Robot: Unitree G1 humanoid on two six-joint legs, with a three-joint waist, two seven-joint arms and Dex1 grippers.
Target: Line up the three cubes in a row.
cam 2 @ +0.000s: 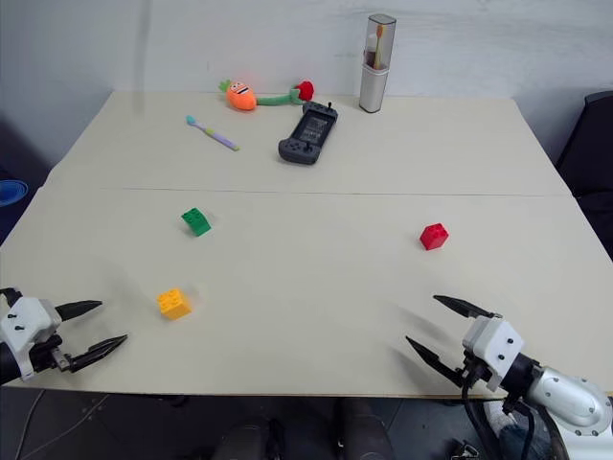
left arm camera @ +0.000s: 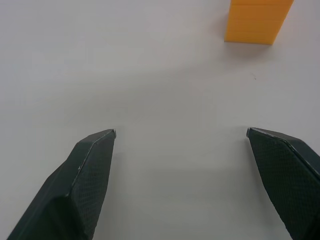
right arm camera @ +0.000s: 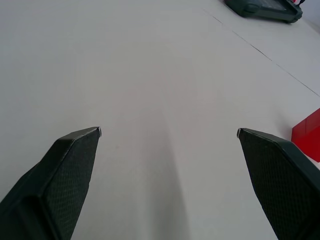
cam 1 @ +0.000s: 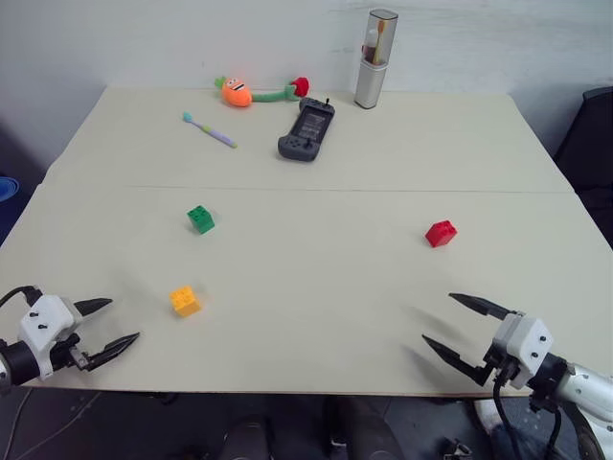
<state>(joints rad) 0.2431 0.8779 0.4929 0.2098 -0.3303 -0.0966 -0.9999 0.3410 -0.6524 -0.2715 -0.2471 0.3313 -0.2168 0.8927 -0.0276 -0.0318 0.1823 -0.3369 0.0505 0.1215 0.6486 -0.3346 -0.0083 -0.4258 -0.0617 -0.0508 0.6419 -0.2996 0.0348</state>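
**Three cubes scattered, both tools spread and empty**

We note the three cubes lying well apart on the tabletop (cam 1: 316,287). The green cube (cam 1: 200,218) sits left of centre, just on the near side of the seam that crosses the tabletop. The yellow-orange cube (cam 1: 185,300) lies nearer the front edge, towards the front left corner. The red cube (cam 1: 441,233) rests right of centre, closer to the right edge. They form a loose triangle, not a row.

The left tool (cam 1: 107,324) hovers over the front left corner with its fingers spread wide, holding nothing; the yellow-orange cube is near it but apart. The right tool (cam 1: 453,321) hangs over the front edge towards the right corner, fingers likewise wide apart and empty, the red cube beyond it.

Along the far edge we see a plush carrot (cam 1: 237,91), a toothbrush (cam 1: 210,130), a dark handheld controller (cam 1: 306,130) and an upright toothbrush case (cam 1: 374,59).
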